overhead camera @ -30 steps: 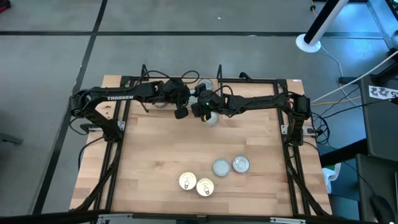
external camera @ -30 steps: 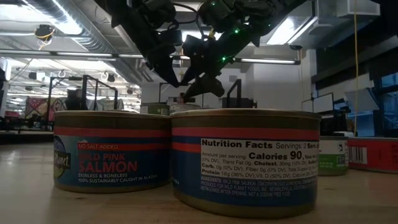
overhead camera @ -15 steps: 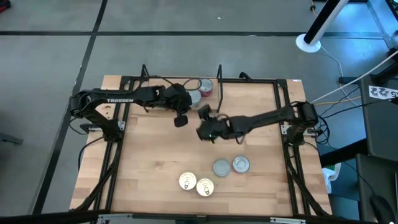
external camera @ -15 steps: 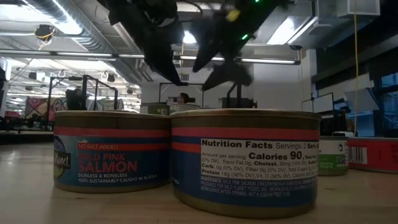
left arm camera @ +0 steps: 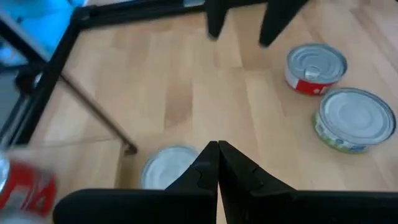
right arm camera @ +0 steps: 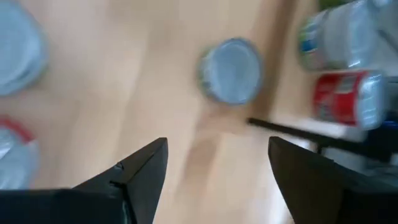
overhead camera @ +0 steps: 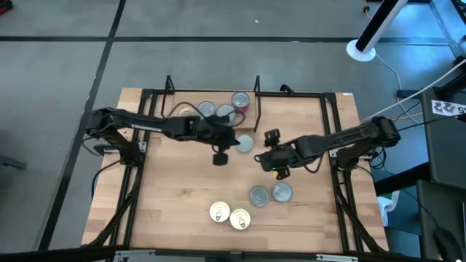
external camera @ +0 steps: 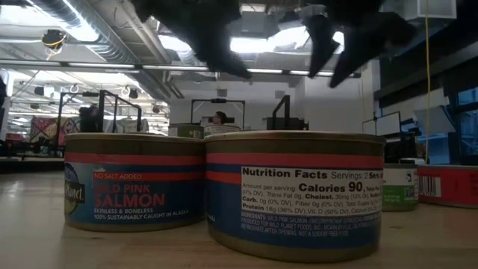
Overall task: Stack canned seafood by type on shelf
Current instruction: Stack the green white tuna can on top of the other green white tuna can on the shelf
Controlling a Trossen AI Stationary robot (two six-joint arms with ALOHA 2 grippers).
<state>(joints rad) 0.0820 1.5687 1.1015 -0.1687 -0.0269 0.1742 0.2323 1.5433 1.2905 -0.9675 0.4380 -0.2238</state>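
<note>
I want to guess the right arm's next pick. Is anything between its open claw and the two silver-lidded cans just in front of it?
Nothing visible. In the high view the right claw, open and empty, hangs just behind the two silver-lidded cans, with only bare tabletop between. The left claw, shut, is off to the side.

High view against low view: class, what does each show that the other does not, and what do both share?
Only the high view shows the whole layout: the silver-lidded round tins on the small light-wood shelf at the table's far edge, one lone silver-lidded tin in front of it, the shut left gripper and the open right gripper.

Only the low view shows side labels: a blue pink-salmon tin and a nutrition panel.

Both show the four tins at the table's near edge.
</note>
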